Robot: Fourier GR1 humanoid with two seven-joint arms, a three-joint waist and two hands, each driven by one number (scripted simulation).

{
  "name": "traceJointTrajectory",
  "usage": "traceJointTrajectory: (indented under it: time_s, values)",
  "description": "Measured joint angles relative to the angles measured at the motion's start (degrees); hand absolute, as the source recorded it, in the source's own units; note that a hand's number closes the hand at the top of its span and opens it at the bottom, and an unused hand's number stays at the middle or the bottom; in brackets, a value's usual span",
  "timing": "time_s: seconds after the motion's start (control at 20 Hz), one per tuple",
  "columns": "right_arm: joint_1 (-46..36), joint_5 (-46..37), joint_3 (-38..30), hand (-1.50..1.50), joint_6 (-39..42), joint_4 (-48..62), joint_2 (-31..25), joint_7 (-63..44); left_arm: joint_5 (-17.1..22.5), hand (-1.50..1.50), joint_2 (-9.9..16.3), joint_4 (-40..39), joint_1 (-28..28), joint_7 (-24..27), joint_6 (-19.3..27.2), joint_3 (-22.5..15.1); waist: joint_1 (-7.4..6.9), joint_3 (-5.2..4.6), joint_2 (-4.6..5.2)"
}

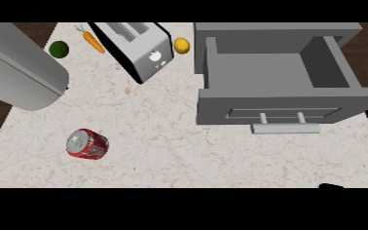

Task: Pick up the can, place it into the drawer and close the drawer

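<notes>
Pale marbled bench (158, 126), grey drawer (277, 85) pulled open.
Only a dark sliver of the right hand (330, 186) shows, cut off at the lower edge, fingers impossible to read; the shiny red can (87, 144) stands upright far to its left, the boxy drawer above it.

Bench (165, 141): pale speckled stone top, fills most of view | Floor (32, 29): dark brown wood grain, visible past bench at upper left and at upper right edge | Fixture: large grey rounded body (25, 73) at left, overhanging bench edge | Light: even, soft shadows
</notes>
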State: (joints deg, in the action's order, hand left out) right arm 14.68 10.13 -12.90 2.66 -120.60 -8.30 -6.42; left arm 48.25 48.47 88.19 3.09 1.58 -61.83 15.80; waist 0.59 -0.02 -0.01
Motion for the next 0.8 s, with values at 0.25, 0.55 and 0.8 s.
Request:
traceJointTrajectory:
  time_s: [0.25,0.55,0.8]
  values:
    - [3.4,1.8,-1.5,-1.50,2.1,-1.5,0.3,1.1,6.9,-1.50,4.6,-7.9,-1.8,-1.8,-1.4,-1.1,0.23,0.03,0.02]
    - [6.2,5.7,-5.1,-1.50,5.6,-2.6,-0.7,1.7,15.6,-1.50,8.1,-11.7,-3.2,-6.3,-1.6,-6.9,0.23,0.05,0.01]
    - [7.3,8.1,-8.2,-1.50,8.4,-1.5,-1.1,3.1,21.3,-1.50,9.1,-11.0,-4.1,-10.1,-1.2,-11.9,0.07,0.05,-0.03]
